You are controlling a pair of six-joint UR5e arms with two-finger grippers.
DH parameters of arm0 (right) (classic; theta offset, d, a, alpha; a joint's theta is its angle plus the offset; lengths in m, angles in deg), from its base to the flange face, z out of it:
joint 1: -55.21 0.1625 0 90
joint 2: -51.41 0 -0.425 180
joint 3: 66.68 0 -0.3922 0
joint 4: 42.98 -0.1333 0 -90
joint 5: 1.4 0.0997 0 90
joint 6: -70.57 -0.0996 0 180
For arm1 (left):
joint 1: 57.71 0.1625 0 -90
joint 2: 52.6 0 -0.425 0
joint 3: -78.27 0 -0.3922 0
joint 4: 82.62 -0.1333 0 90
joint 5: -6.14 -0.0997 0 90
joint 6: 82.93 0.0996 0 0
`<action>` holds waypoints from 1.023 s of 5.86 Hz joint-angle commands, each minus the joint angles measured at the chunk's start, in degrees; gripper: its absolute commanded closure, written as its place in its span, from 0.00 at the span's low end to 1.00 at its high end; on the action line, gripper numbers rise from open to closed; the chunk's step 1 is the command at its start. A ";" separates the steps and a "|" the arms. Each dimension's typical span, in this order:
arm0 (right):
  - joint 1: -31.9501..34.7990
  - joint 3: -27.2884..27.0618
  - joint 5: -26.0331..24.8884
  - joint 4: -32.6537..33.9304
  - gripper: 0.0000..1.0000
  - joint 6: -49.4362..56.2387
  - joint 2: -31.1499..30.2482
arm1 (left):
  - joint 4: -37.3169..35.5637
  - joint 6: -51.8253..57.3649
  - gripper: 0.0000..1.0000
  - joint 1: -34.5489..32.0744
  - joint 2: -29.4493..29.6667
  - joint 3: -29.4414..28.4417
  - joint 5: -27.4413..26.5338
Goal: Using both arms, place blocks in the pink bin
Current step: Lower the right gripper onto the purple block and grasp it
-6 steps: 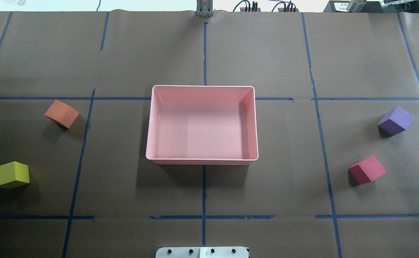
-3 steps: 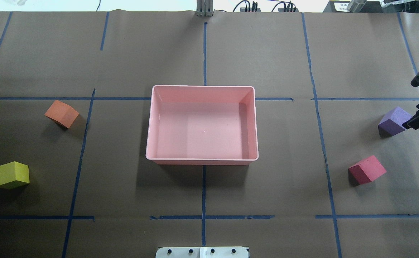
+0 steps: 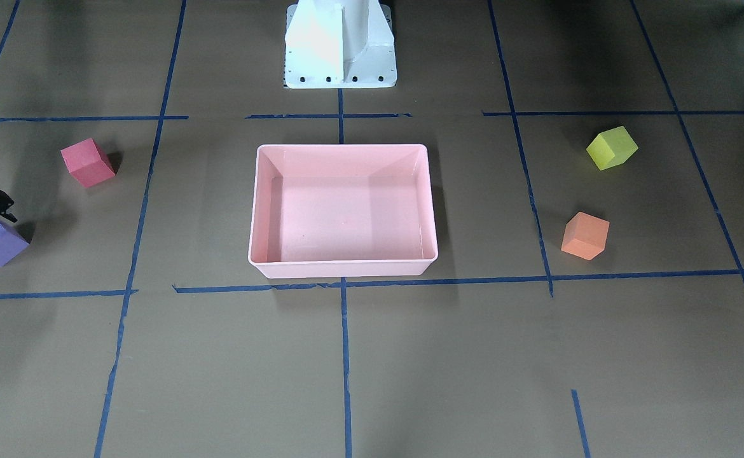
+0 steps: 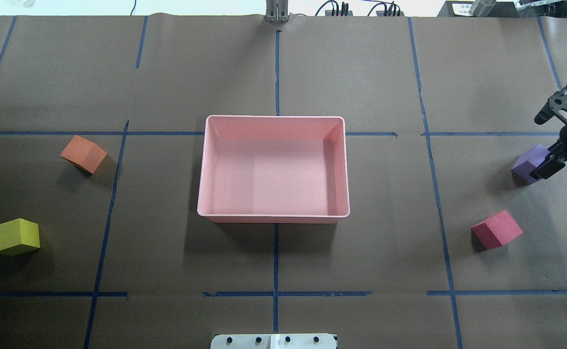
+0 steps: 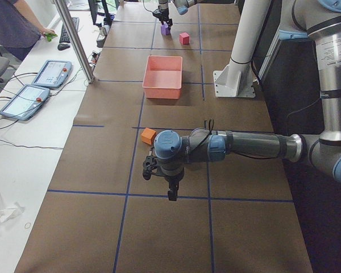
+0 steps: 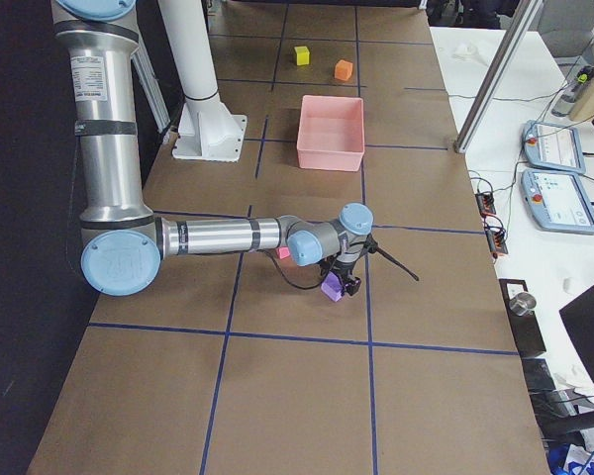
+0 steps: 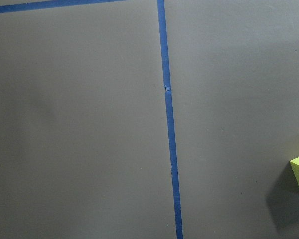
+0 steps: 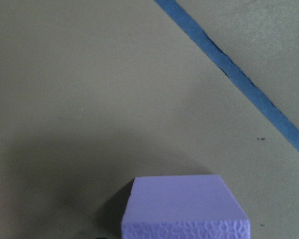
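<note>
The bench (image 4: 191,72) carries everything. The right arm (image 6: 218,236) holds its jaws spread open over the purple block (image 4: 525,164), which lies just beneath them. The left arm (image 5: 250,145) is near the yellow-green block (image 4: 16,236); its jaws are wide open. The bin (image 4: 274,118), mid-bench, is empty. The red block (image 4: 496,229) and orange block (image 4: 84,153) lie outside it.

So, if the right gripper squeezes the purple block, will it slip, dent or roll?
The purple block has a matte, grainy surface, so it will probably not slip. It looks like foam, so likely light, and may dent a little when squeezed. It sits flat on the table, so a push should slide it, not roll it.
</note>
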 commanded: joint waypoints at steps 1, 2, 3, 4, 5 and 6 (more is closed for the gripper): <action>-0.69 0.62 -0.86 0.06 0.53 0.03 0.62 | 0.00 0.00 0.00 0.00 0.08 0.05 0.00; -0.51 0.01 -0.07 0.15 0.57 -0.92 1.75 | 0.00 0.00 0.00 0.00 0.00 0.05 0.00; -0.60 -1.13 0.46 2.15 0.57 -4.24 4.81 | 0.00 0.00 0.00 0.00 0.00 0.05 0.00; -0.60 -3.40 3.25 4.35 0.57 -14.02 8.84 | 0.00 0.00 0.00 0.00 0.00 0.05 0.00; -2.34 -8.39 4.40 8.89 0.57 -26.82 13.23 | 0.00 0.00 0.00 0.00 0.08 0.05 0.00; -6.27 -14.79 4.15 15.90 0.57 -42.00 18.59 | 0.09 0.09 0.00 0.09 0.08 0.05 0.00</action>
